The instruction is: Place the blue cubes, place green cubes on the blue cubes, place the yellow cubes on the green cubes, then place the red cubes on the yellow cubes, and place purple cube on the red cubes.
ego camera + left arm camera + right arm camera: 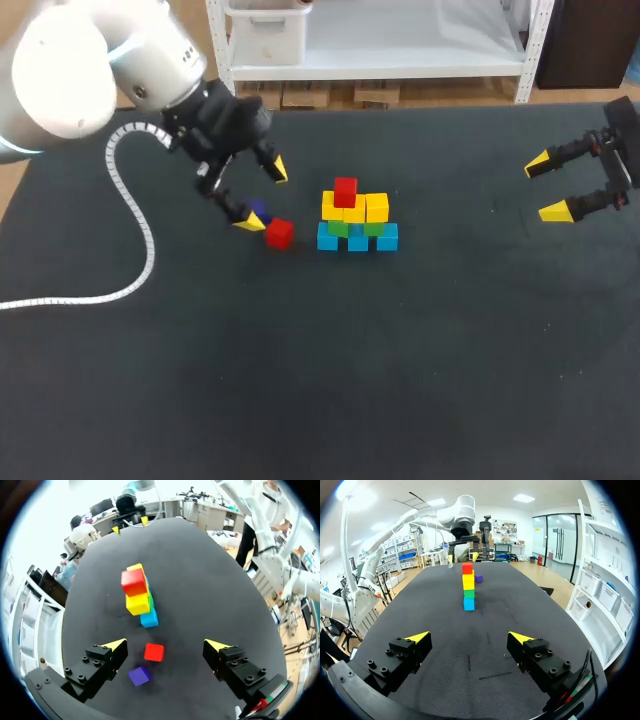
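A cube stack stands mid-table: blue cubes (pixel 358 238) at the bottom, green cubes (pixel 340 228) on them, yellow cubes (pixel 377 207) above, and one red cube (pixel 345 190) on top. A loose red cube (pixel 278 233) lies on the mat left of the stack, with the purple cube (pixel 256 213) beside it, partly hidden by a finger. My left gripper (pixel 262 196) hangs open over these two. In the left wrist view the red cube (pixel 154 652) and the purple cube (pixel 139 676) lie between the spread fingers of the left gripper (pixel 166 645), touching neither. My right gripper (pixel 545 187) is open and empty at the far right, with the stack (pixel 468 587) far ahead of it.
A white ribbed cable (pixel 130 230) from my left arm loops across the mat's left side. The dark mat (pixel 400 360) spreads wide in front of the stack and between the stack and the right gripper.
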